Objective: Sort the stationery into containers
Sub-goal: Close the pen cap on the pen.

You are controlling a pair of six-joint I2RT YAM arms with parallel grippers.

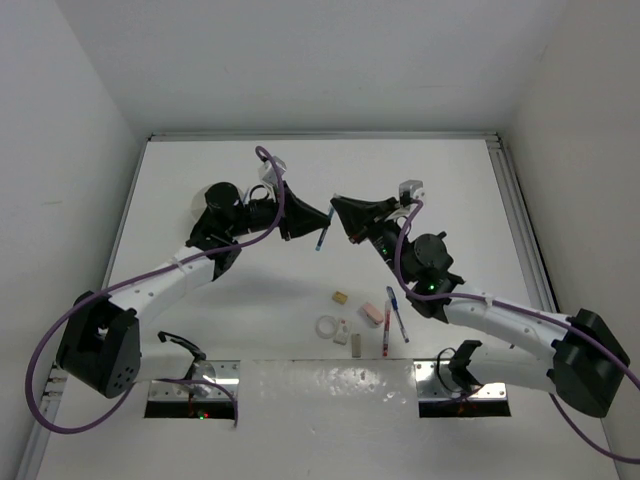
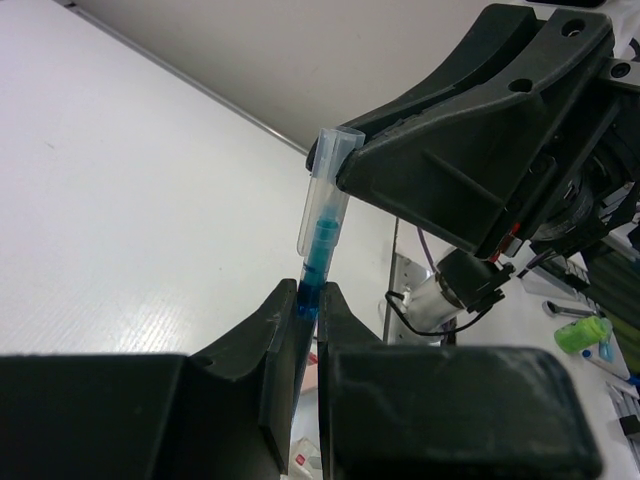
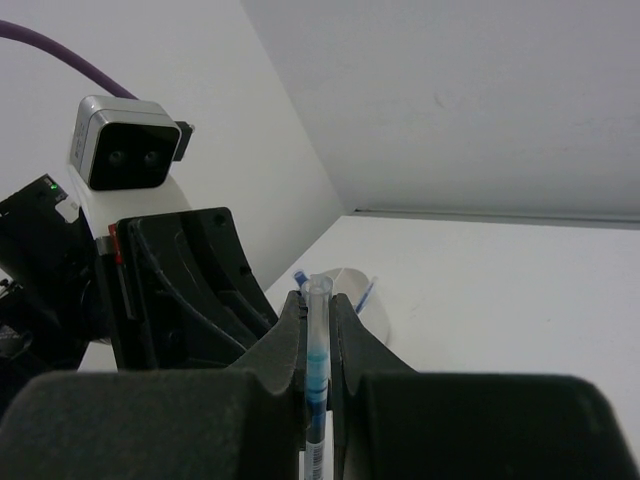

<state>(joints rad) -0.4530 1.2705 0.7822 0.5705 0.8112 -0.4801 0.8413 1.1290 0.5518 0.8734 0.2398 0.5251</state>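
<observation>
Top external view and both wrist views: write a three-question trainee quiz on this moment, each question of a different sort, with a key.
1. True or false: the left hand and the right hand are both open.
2. How many hands grip the raised blue pen? A) none B) one C) two
3. Fill in: on the table, a ___ pen lies beside the other blue pen.

Key: 1 false, both are shut. 2 C. 3 red, the red pen.
</observation>
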